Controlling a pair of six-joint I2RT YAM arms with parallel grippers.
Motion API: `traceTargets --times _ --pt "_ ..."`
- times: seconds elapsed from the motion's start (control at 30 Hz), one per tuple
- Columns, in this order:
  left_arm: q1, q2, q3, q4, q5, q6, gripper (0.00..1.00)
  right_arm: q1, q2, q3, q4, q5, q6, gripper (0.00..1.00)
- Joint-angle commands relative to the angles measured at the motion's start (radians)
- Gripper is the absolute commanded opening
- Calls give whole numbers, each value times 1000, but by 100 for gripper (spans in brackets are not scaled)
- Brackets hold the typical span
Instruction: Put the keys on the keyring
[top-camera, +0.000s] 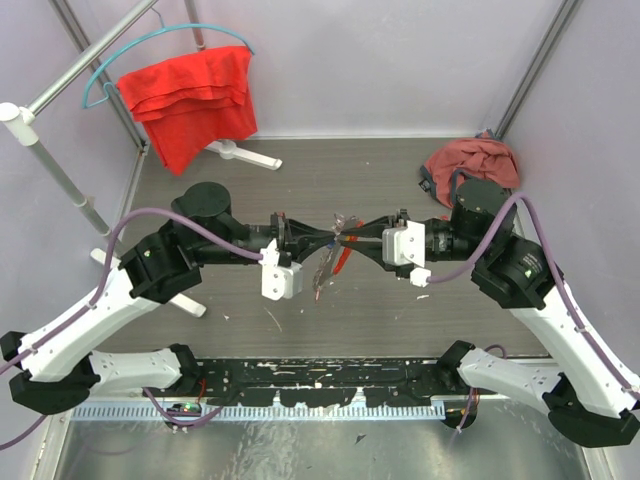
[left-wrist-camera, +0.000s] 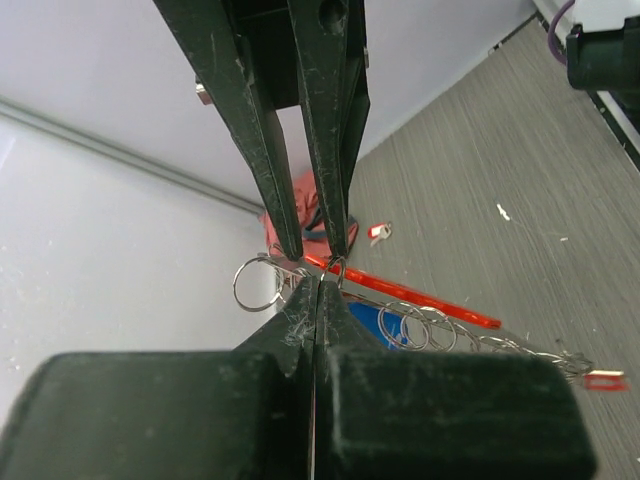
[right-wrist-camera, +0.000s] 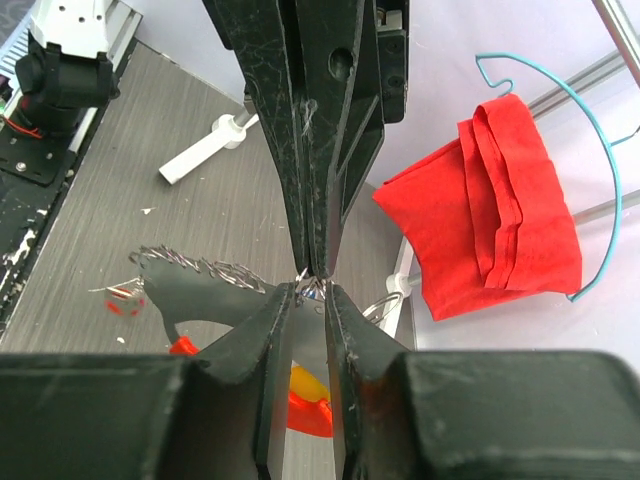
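Observation:
Both grippers meet tip to tip above the middle of the table. My left gripper (top-camera: 330, 240) (left-wrist-camera: 318, 282) is shut on the keyring's (top-camera: 325, 268) thin wire, and a small loop (left-wrist-camera: 337, 266) rises from its tips. The chain (left-wrist-camera: 520, 350) and long red-orange tag (left-wrist-camera: 420, 297) hang below it. My right gripper (top-camera: 346, 240) (right-wrist-camera: 310, 292) faces it with jaws narrowly apart, a tangle of wire between the tips. A blue key head (left-wrist-camera: 398, 325) shows behind the rings. A red-headed key (left-wrist-camera: 378, 232) lies on the table.
A red cloth (top-camera: 190, 95) hangs on a teal hanger at the back left, above a white stand (top-camera: 240, 152). A crumpled reddish cloth (top-camera: 470, 160) lies at the back right. The arm bases line the near edge.

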Motion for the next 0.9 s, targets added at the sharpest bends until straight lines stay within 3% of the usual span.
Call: traceTargets --times 0.0,0.4,0.87 --pt "-6 8 39 -12 -66 11 0 4 0 3 39 7 20 25" --pt "-11 17 37 10 -114 12 0 4 17 -33 86 32 68 27" --pt "-13 9 32 27 -121 0 0 4 23 -52 101 76 104 23"
